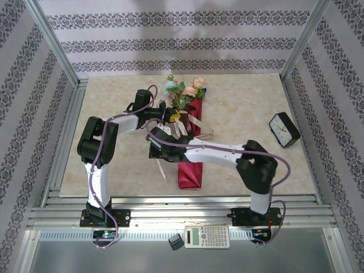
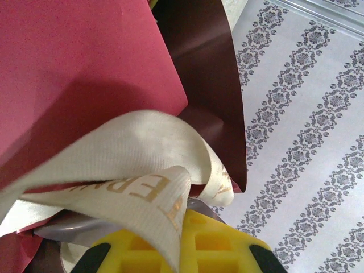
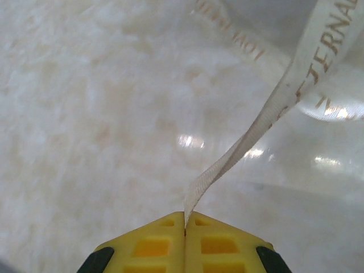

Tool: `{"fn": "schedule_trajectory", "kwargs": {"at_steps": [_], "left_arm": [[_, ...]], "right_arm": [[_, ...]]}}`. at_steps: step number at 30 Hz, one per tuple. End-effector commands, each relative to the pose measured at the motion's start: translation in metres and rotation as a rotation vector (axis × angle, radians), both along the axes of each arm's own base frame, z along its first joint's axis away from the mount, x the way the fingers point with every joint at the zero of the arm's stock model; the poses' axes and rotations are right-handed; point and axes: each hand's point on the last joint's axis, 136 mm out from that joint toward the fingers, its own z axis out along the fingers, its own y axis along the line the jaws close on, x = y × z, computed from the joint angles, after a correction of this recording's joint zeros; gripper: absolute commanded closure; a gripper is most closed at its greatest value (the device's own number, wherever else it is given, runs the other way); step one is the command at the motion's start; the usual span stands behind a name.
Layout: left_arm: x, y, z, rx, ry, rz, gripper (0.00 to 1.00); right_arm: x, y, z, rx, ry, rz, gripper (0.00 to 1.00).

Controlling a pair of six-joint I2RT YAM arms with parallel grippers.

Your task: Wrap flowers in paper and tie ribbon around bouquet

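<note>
1. The bouquet (image 1: 190,149) lies mid-frame on the table (image 1: 244,102), with the flowers (image 1: 185,91) toward the top and the red paper (image 1: 190,170) toward the bottom.
2. The right gripper (image 3: 185,228), at the bottom edge of its wrist view, is clamped on the ribbon (image 3: 256,128), which rises twisted to the upper right.
3. The left gripper (image 2: 190,234) is closed. A ribbon loop drapes over its tip against the paper; I cannot tell whether it is pinched.
</note>
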Motion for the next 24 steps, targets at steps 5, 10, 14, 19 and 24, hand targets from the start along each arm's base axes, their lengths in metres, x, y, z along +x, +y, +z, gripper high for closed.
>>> {"fn": "schedule_trajectory", "kwargs": {"at_steps": [5, 10, 14, 19, 24], "left_arm": [[-0.002, -0.006, 0.038, -0.058, -0.078, 0.001, 1.00], [-0.022, -0.015, 0.051, -0.059, -0.091, -0.026, 1.00], [-0.048, -0.011, 0.050, -0.001, -0.088, -0.038, 1.00], [-0.064, -0.006, 0.056, 0.063, -0.131, -0.044, 1.00], [-0.059, -0.005, 0.051, 0.091, -0.121, -0.040, 1.00]], "right_arm": [[-0.031, -0.045, 0.010, 0.118, 0.053, 0.106, 1.00], [-0.024, -0.080, 0.017, 0.161, 0.044, 0.055, 1.00], [-0.011, -0.096, 0.029, 0.181, 0.024, 0.031, 1.00], [-0.007, -0.101, 0.043, 0.214, 0.009, 0.049, 1.00], [-0.029, -0.097, 0.063, 0.269, 0.032, 0.166, 1.00]]}}
